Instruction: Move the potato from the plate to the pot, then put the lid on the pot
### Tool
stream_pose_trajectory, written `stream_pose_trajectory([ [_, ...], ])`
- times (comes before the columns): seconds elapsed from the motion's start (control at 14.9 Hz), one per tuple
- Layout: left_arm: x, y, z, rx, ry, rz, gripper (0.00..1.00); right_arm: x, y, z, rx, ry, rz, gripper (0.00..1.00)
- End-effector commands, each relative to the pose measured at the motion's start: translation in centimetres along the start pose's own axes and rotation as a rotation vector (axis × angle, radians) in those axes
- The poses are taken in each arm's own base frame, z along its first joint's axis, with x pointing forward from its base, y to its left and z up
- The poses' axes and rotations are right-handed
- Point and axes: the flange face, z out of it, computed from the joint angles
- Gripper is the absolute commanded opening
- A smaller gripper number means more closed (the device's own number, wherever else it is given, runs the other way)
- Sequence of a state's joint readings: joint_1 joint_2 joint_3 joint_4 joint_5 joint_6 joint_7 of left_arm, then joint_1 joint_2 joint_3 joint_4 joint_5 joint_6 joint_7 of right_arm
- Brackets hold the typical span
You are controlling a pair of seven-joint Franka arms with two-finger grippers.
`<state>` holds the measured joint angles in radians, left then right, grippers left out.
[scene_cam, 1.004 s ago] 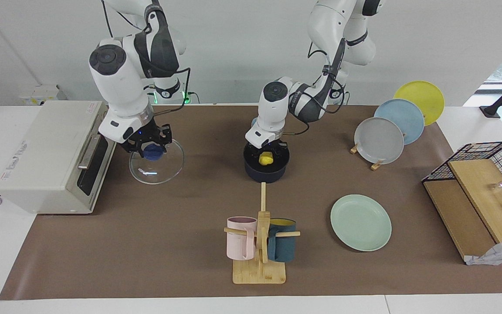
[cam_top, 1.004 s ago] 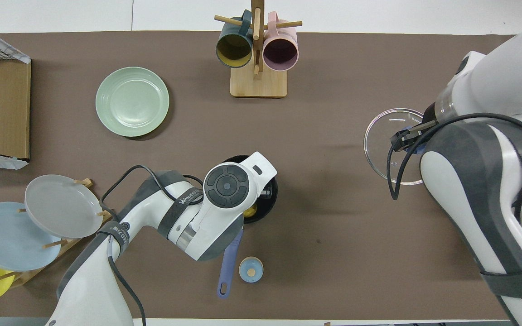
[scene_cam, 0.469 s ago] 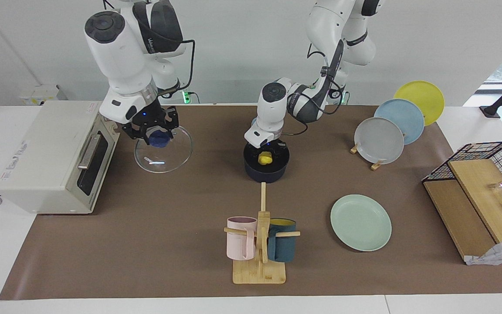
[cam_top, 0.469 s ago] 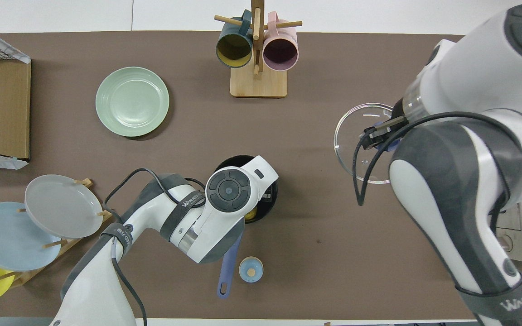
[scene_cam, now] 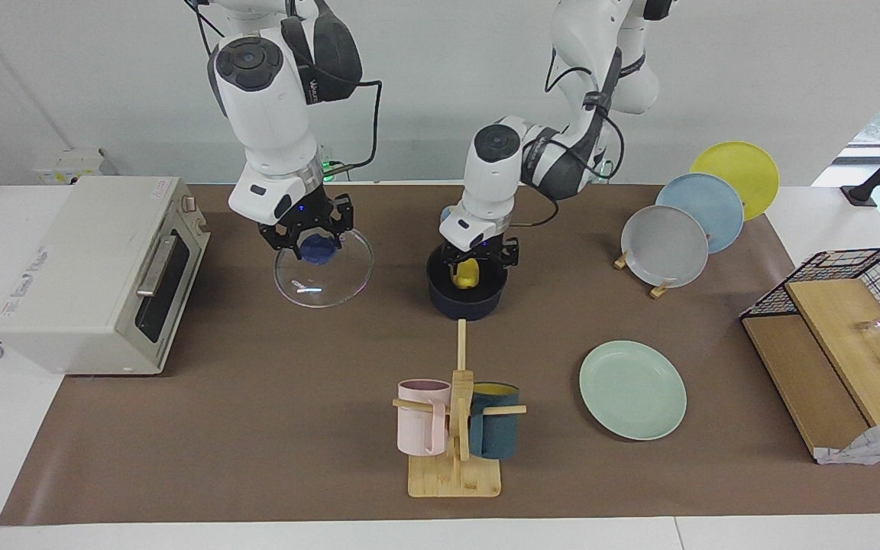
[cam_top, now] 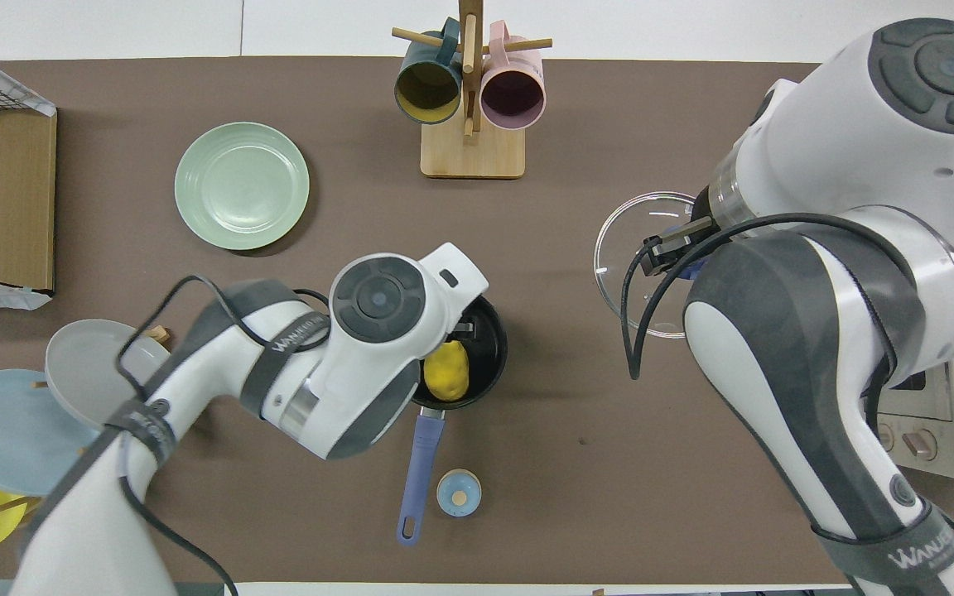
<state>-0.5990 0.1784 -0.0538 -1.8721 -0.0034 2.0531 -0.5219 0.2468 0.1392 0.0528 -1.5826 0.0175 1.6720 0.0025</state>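
The yellow potato (scene_cam: 468, 273) (cam_top: 445, 372) lies inside the dark blue pot (scene_cam: 467, 302) (cam_top: 492, 351), whose long handle (cam_top: 419, 468) points toward the robots. Just above the pot hangs my left gripper (scene_cam: 480, 257), open, with its fingers spread to either side of the potato. My right gripper (scene_cam: 310, 243) is shut on the blue knob of the glass lid (scene_cam: 325, 271) (cam_top: 619, 273). It holds the lid in the air over the table between the toaster oven and the pot. The mint-green plate (scene_cam: 632, 389) (cam_top: 242, 185) is bare.
A toaster oven (scene_cam: 88, 267) stands at the right arm's end. A mug rack (scene_cam: 455, 428) (cam_top: 471, 99) is farther from the robots than the pot. Upright plates in a rack (scene_cam: 684, 229) and a wire basket (scene_cam: 845, 305) stand at the left arm's end. A small bell (cam_top: 458, 492) sits by the pot handle.
The left gripper has opened, left the potato in the pot, and risen a little. The right gripper has raised the lid a little higher and carried it toward the pot.
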Motion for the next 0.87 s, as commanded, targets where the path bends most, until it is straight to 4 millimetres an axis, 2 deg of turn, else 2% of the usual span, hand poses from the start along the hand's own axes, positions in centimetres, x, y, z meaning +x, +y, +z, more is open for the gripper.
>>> stream_pose_trajectory([
  [0.0, 3.5, -6.7, -9.7, -0.032, 0.006, 0.005, 1.0, -0.4, -1.4, -0.2, 0.008, 0.023, 0.02, 0.0],
  [0.13, 5.0, -13.1, -14.1, -0.037, 0.047, -0.024, 1.0, -0.1, -4.2, -0.2, 0.013, 0.044, 0.041, 0.0],
  [0.2, 5.4, -16.6, -15.2, -0.034, 0.062, -0.024, 1.0, 0.0, -6.5, -0.2, 0.016, 0.05, 0.052, 0.0],
  [0.27, 5.5, -19.2, -16.1, -0.032, 0.072, -0.016, 1.0, -0.1, -8.7, -0.4, 0.019, 0.06, 0.069, 0.0],
  [0.4, 5.6, -23.5, -16.7, -0.022, 0.065, -0.02, 1.0, 1.2, -14.0, 1.9, 0.028, 0.077, 0.124, 0.0],
  [0.47, 5.6, -25.1, -16.7, -0.02, 0.057, -0.033, 1.0, 1.7, -17.4, 3.5, 0.026, 0.079, 0.136, 0.0],
  [0.6, 5.4, -27.6, -16.9, -0.013, 0.038, -0.05, 1.0, 2.6, -21.4, 5.8, 0.031, 0.083, 0.184, 0.0],
  [0.74, 4.8, -28.7, -18.3, 0.023, 0.034, -0.054, 1.0, 2.8, -26.7, 8.3, 0.018, 0.073, 0.17, 0.0],
  [0.8, 4.6, -28.8, -19.3, 0.038, 0.024, -0.053, 1.0, 2.8, -27.5, 9.2, -0.008, 0.086, 0.172, 0.0],
])
